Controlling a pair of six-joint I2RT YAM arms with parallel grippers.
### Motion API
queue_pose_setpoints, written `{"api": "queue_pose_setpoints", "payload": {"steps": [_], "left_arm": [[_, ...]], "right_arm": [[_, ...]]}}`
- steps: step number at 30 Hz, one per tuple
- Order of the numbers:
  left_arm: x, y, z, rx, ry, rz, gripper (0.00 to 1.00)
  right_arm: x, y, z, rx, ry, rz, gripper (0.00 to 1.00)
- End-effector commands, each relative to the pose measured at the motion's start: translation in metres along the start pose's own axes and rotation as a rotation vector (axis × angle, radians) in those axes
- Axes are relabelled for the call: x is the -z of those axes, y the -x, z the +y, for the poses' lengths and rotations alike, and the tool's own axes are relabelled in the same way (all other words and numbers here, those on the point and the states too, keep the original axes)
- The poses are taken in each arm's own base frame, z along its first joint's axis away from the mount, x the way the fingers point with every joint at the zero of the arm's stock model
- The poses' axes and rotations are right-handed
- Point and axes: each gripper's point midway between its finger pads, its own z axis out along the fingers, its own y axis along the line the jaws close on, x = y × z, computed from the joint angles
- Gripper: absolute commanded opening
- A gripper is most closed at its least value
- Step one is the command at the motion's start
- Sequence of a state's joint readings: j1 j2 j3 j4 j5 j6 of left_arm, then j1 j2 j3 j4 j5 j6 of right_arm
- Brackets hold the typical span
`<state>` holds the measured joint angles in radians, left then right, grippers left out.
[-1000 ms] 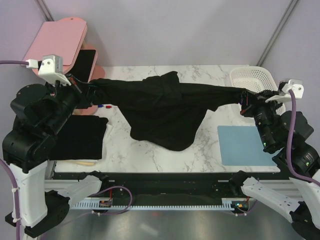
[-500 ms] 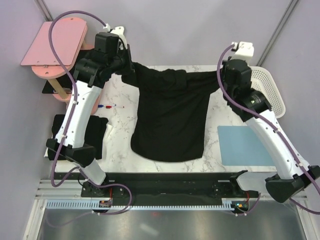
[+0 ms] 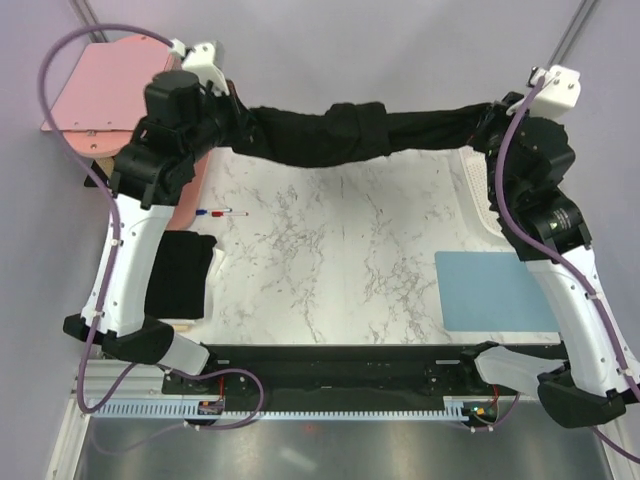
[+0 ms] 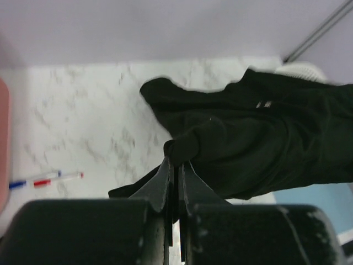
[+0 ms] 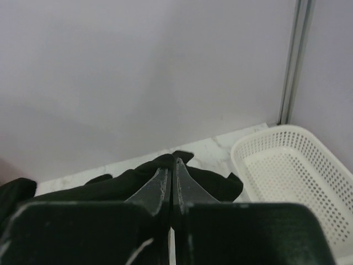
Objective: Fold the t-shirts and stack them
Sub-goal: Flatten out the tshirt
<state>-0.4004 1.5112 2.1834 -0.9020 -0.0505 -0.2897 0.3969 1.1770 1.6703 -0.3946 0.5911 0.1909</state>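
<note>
A pink board (image 3: pixel 100 85) stands beyond the marble table's (image 3: pixel 330 250) far left corner. A folded black t-shirt (image 3: pixel 180 275) lies flat at the table's left edge. Two pens (image 3: pixel 222 212) rest on the table just beyond it, toward the far side.

Above the table's far left corner, the left gripper (image 3: pixel 235 120) has its jaws pinched tight on one end of the stretched t-shirt (image 3: pixel 340 135). In the left wrist view the fabric bulges out just past the fingertips. This shirt hangs over the table's far edge, lifted off the top, as a bunched black band that sags a little in the middle.

Above the table's far right corner, the right gripper (image 3: pixel 490 125) clamps the other end. A white basket (image 5: pixel 292 165) sits at that corner, partly hidden by the arm. A light blue mat (image 3: pixel 490 290) lies flat near the table's right edge.
</note>
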Motion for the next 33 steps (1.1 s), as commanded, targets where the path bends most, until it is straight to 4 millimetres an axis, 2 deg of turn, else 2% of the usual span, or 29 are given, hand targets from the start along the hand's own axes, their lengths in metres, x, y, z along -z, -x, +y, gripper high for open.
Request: {"api": "queue_pose_setpoints", "payload": {"steps": [1, 2, 3, 4, 5, 6, 7, 8, 10, 11, 14, 17, 18, 19, 20, 21, 22, 23, 27, 28, 30, 31, 32, 33], "left_arm": [[-0.034, -0.088, 0.025, 0.052, 0.068, 0.188, 0.02], [-0.04, -0.133, 0.037, 0.067, 0.103, 0.285, 0.02], [-0.041, -0.155, 0.043, 0.087, 0.123, 0.329, 0.02], [-0.039, -0.166, 0.044, 0.13, 0.128, 0.331, 0.02], [-0.039, -0.212, 0.056, 0.145, 0.166, 0.425, 0.02], [-0.037, -0.23, 0.06, 0.163, 0.179, 0.454, 0.02], [-0.03, -0.263, 0.069, 0.192, 0.213, 0.513, 0.02], [-0.027, -0.277, 0.075, 0.203, 0.24, 0.535, 0.02], [-0.022, -0.296, 0.085, 0.228, 0.287, 0.565, 0.02], [-0.018, -0.31, 0.095, 0.229, 0.328, 0.593, 0.02], [-0.014, -0.319, 0.114, 0.268, 0.399, 0.625, 0.02], [-0.015, -0.311, 0.127, 0.278, 0.442, 0.614, 0.03], [-0.015, -0.311, 0.131, 0.27, 0.453, 0.623, 0.07], [-0.018, -0.302, 0.132, 0.27, 0.455, 0.61, 0.22], [-0.018, -0.298, 0.134, 0.271, 0.458, 0.606, 0.29], [-0.019, -0.297, 0.135, 0.265, 0.463, 0.613, 0.46], [-0.021, -0.289, 0.135, 0.264, 0.468, 0.597, 0.93], [-0.021, -0.285, 0.137, 0.26, 0.481, 0.584, 0.99], [-0.021, -0.27, 0.135, 0.252, 0.474, 0.55, 1.0], [-0.022, -0.266, 0.134, 0.253, 0.465, 0.542, 1.0], [-0.025, -0.268, 0.129, 0.242, 0.43, 0.553, 1.0], [-0.029, -0.27, 0.128, 0.24, 0.416, 0.558, 1.0], [-0.031, -0.273, 0.124, 0.24, 0.395, 0.572, 1.0], [-0.032, -0.277, 0.124, 0.231, 0.386, 0.583, 1.0]], "right_arm": [[0.004, -0.081, 0.013, -0.027, 0.099, 0.188, 0.0], [0.007, -0.126, 0.012, -0.01, 0.116, 0.281, 0.0], [0.011, -0.148, 0.012, -0.02, 0.124, 0.328, 0.0], [0.016, -0.169, 0.013, -0.074, 0.125, 0.377, 0.0], [0.028, -0.211, 0.014, -0.086, 0.17, 0.464, 0.0], [0.035, -0.231, 0.015, -0.111, 0.188, 0.507, 0.0], [0.045, -0.252, 0.016, -0.129, 0.206, 0.554, 0.0], [0.062, -0.288, 0.013, -0.164, 0.209, 0.634, 0.0], [0.079, -0.318, 0.01, -0.171, 0.213, 0.697, 0.0], [0.096, -0.341, 0.01, -0.174, 0.219, 0.745, 0.0], [0.124, -0.376, 0.021, -0.158, 0.274, 0.821, 0.0], [0.143, -0.4, 0.04, -0.128, 0.329, 0.883, 0.0], [0.148, -0.405, 0.045, -0.116, 0.34, 0.897, 0.0], [0.156, -0.411, 0.054, -0.098, 0.371, 0.915, 0.0], [0.159, -0.42, 0.061, -0.085, 0.378, 0.937, 0.0], [0.164, -0.425, 0.067, -0.076, 0.398, 0.95, 0.0], [0.176, -0.43, 0.079, -0.061, 0.445, 0.973, 0.0], [0.18, -0.438, 0.089, -0.048, 0.463, 0.989, 0.0], [0.213, -0.456, 0.126, -0.01, 0.578, 1.057, 0.01], [0.223, -0.453, 0.142, -0.011, 0.632, 1.06, 0.11], [0.23, -0.455, 0.154, 0.007, 0.672, 1.056, 0.32], [0.229, -0.446, 0.165, 0.003, 0.691, 1.026, 0.5], [0.225, -0.439, 0.167, 0.014, 0.697, 0.998, 0.58], [0.211, -0.429, 0.166, 0.026, 0.658, 0.939, 0.66]]}}
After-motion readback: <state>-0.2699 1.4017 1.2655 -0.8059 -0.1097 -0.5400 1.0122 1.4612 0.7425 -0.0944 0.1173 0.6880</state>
